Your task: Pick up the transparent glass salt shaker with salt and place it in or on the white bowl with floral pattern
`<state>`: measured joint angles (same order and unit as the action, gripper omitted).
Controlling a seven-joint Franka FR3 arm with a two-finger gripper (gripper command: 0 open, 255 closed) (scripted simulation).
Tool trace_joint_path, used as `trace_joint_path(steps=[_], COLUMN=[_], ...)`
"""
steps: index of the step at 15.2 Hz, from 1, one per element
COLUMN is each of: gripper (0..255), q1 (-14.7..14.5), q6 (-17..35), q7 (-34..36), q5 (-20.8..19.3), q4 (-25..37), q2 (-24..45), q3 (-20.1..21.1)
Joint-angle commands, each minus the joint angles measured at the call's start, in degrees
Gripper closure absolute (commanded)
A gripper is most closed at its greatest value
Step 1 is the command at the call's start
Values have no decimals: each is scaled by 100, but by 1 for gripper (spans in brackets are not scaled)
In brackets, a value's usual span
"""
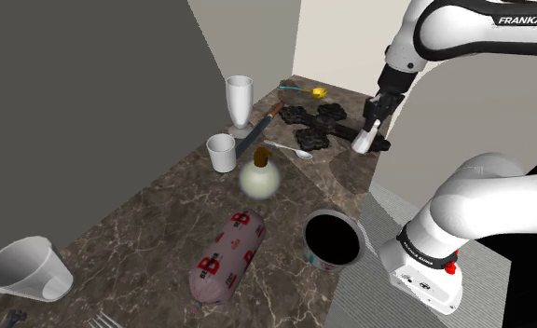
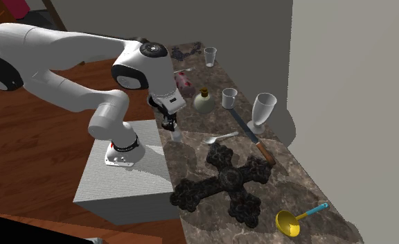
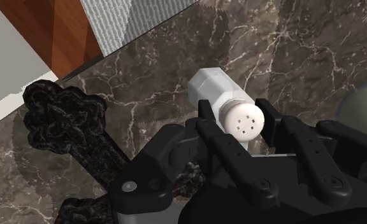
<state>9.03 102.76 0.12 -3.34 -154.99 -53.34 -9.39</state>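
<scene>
Pincer (image 3: 238, 118) clasps salt shaker (image 3: 215, 89); trivet (image 3: 67, 118) beside

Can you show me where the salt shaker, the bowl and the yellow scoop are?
salt shaker (image 3: 242, 121), wrist view, on its white cap with the holes.
bowl (image 1: 321, 261), shoulder view, on its outer wall below the dark inside.
yellow scoop (image 2: 286, 222), second exterior view, on its round cup.

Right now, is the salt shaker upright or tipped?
Upright: the salt shaker has its holed cap on top, clasped by the jaws of the gripper.
</scene>
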Motion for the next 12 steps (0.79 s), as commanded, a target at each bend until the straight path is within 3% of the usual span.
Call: trace_joint_path(steps=[1,9,12], gripper=[255,255,255], q1=[-11,-45,-183], q6=[-173,-722,-952], q7=[5,31,416], q5=[16,71,364], q4=[186,800,649], q2=[14,78,-311], q3=[15,71,471])
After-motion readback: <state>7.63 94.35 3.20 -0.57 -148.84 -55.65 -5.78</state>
